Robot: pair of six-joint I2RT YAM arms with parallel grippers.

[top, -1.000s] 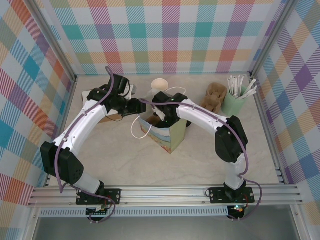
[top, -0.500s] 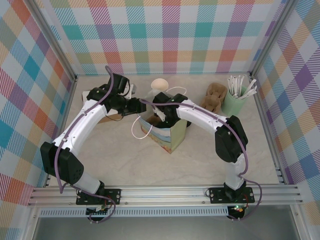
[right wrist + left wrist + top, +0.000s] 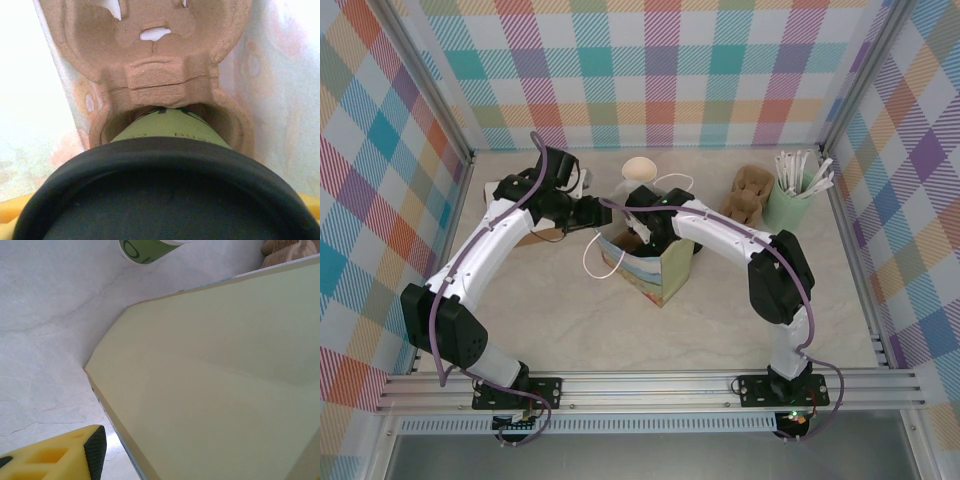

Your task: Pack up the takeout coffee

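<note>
The right gripper (image 3: pixel 642 232) reaches down into the mouth of the pastel-printed paper bag (image 3: pixel 665 275), which stands upright near the middle of the pale marbled worktop (image 3: pixel 560 320). In the right wrist view, its yellow fingers (image 3: pixel 6 220) show at either side of the round black plastic lid (image 3: pixel 160 195) and hold the small green paper cup (image 3: pixel 167 127) between them. The cup is inside the bag, its lower end sunk into one round pocket of a brown moulded-pulp cup carrier (image 3: pixel 160 40) that lies against the bag's printed inner walls.

The left gripper (image 3: pixel 592 215) sits at the bag's left rim, just beside one of the white cord handles (image 3: pixel 592 262). In its own wrist view a single yellow finger with a black pad (image 3: pixel 55 457) lies next to the bag's pale yellow-green wall; whether these fingers pinch the wall I cannot tell.

Behind the bag stands something with a rounded cream top. To the right lie more brown pulp carriers (image 3: pixel 748 195), and just beside them stands a pale mint cup of white sticks (image 3: pixel 790 195).
</note>
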